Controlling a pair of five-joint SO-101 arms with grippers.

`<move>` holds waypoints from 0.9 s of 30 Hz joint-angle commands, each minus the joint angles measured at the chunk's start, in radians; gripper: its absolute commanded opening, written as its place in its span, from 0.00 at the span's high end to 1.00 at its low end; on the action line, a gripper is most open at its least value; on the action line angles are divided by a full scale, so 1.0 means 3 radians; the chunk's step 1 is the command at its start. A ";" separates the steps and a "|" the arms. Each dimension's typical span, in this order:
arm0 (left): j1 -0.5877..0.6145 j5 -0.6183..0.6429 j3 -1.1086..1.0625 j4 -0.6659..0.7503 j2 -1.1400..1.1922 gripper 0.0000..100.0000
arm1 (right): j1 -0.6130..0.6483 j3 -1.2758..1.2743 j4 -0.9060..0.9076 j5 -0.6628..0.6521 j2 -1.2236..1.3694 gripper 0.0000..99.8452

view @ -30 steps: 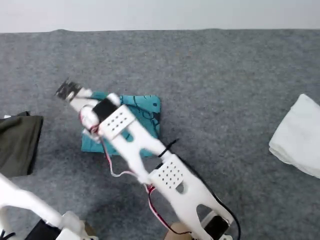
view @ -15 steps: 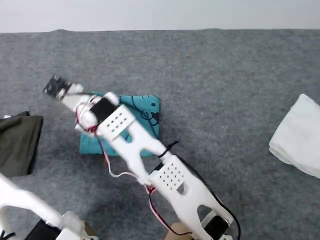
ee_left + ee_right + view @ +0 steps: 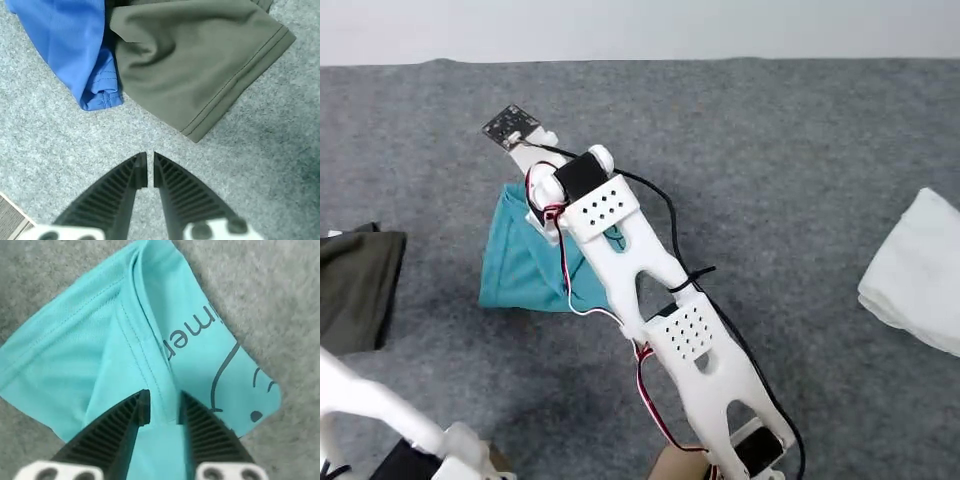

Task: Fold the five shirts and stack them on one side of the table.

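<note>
Grey table (image 3: 800, 150) runs wide between the teal shirt (image 3: 520, 270) and the white shirt (image 3: 920, 270) at its right edge. Near left, the closed, empty left tool (image 3: 148, 172) hangs beside the olive shirt (image 3: 190, 60); farther in, the right tool (image 3: 162, 407) opens, empty, above the teal shirt.

Right arm (image 3: 620, 250) swung from the left side toward the far side of the bench (image 3: 800, 150), right tool (image 3: 161, 409) lifted and opening with nothing pinched, teal shirt (image 3: 520, 268) still lying in the same place.
</note>
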State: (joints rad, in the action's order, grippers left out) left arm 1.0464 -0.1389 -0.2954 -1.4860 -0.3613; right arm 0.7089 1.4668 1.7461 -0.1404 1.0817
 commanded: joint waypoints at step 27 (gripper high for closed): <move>0.0015 -0.0041 0.0028 0.0036 -0.0133 0.97 | -0.0095 0.0036 0.0125 0.0736 0.0422 0.86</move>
State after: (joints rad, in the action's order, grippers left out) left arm 1.0464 -0.1389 -0.2954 -1.4860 -0.3613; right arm 0.7058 1.4668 1.7461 0.0698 1.2137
